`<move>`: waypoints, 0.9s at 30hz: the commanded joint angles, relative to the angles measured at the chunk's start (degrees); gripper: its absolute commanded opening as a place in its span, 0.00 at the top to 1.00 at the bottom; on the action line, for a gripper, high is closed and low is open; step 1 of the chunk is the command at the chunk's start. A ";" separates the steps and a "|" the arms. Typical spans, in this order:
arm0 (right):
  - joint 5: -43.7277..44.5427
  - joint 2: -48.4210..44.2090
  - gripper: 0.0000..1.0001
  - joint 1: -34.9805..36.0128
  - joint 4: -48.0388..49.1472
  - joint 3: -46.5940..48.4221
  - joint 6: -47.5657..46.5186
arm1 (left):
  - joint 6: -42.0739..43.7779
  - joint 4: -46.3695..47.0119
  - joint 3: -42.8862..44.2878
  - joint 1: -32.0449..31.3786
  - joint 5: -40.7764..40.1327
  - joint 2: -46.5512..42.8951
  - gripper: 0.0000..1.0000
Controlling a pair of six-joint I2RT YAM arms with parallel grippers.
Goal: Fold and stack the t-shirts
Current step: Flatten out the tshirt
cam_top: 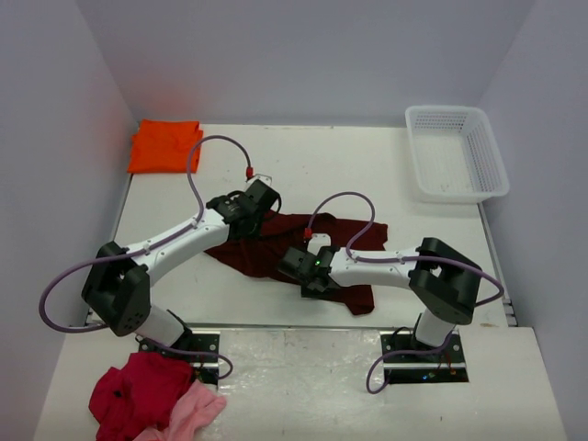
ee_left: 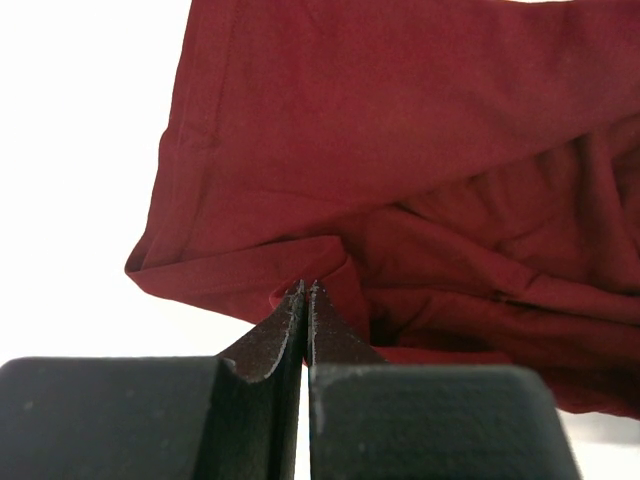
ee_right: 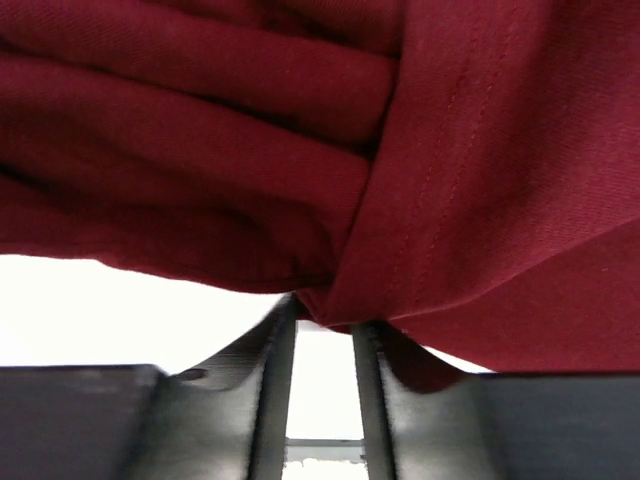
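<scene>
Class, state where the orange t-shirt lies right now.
In the top view, the orange t-shirt lies at the table's far left corner, apart from the maroon t-shirt in the middle.

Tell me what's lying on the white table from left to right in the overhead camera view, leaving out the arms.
orange t-shirt → maroon t-shirt → white basket

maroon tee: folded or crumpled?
Crumpled, not folded. The maroon t-shirt lies mid-table in an irregular heap with uneven edges. Both wrist views show loose, rumpled creases rather than flat layers.
</scene>
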 commanded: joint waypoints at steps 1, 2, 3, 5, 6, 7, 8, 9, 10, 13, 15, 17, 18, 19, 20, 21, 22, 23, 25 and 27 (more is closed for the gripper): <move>-0.87 8.16 0.74 -0.35 6.01 -6.41 5.14 | 1.65 1.51 -0.53 -0.09 0.47 -2.08 1.00; -1.14 7.90 0.75 -0.26 6.27 -6.85 5.49 | 1.65 1.60 -0.71 -0.09 0.47 -2.17 1.00; -1.31 7.81 0.80 -0.26 6.80 -7.38 5.58 | 1.74 1.68 -0.80 0.00 0.47 -2.26 1.00; -1.41 7.63 0.83 -0.26 6.63 -7.56 6.10 | 1.74 1.77 -0.71 0.00 0.47 -2.17 1.00; -1.49 7.72 0.84 -0.26 6.63 -7.64 5.93 | 1.74 1.86 -0.71 -0.09 0.47 -2.17 1.00; -1.49 7.72 0.92 -0.26 6.37 -7.56 5.93 | 1.74 1.69 -0.62 -0.09 0.82 -2.08 1.00; -1.40 7.81 0.95 -0.17 6.10 -7.38 6.02 | 1.74 1.60 -0.45 -0.09 0.91 -2.08 1.00; -1.32 7.63 0.96 -0.17 5.49 -7.03 6.02 | 1.74 1.68 -0.44 0.00 0.91 -2.17 1.00; -1.05 7.37 0.97 0.18 4.96 -6.77 6.11 | 1.74 1.68 -0.44 0.00 0.73 -2.34 1.00; 1.66 5.97 1.00 1.49 0.75 -4.23 6.98 | 1.74 1.51 -0.36 -0.09 0.47 -2.17 1.00; 4.39 4.91 1.00 2.37 -4.50 -0.81 7.25 | 1.74 1.51 -0.36 -0.09 0.56 -2.17 1.00; 8.59 2.19 1.00 2.99 -9.52 1.92 7.86 | 1.31 1.07 -0.18 0.00 0.12 -2.52 1.00; 10.01 0.79 1.00 3.08 -14.68 4.46 8.21 | 1.13 0.81 -0.09 -0.09 -0.58 -2.87 1.00; 11.41 -2.79 1.00 3.25 -17.17 5.62 8.91 | 1.04 0.28 -0.01 0.00 -1.19 -4.01 1.00; 12.65 -4.92 1.00 3.17 -19.37 6.76 9.18 | 0.69 -0.24 0.69 -0.09 -1.90 -4.71 1.00; 15.97 -7.11 1.00 3.08 -24.00 9.03 9.36 | 0.51 -0.68 1.31 -0.09 -2.86 -5.33 1.00; 19.04 -11.22 1.00 1.86 -28.48 12.01 8.92 | 0.43 -1.73 2.62 -0.09 -4.18 -7.86 1.00; 19.07 -13.09 1.00 1.85 -28.53 12.04 8.92 | 0.34 -2.27 3.33 -0.09 -4.19 -7.88 1.00; 22.49 -16.43 1.00 -1.03 -33.09 17.30 5.43 | 0.34 -4.10 5.26 0.00 -6.20 -10.33 1.00; 23.90 -20.57 1.00 -4.02 -34.32 21.77 1.47 | 0.51 -5.51 8.86 0.00 -8.74 -11.83 1.00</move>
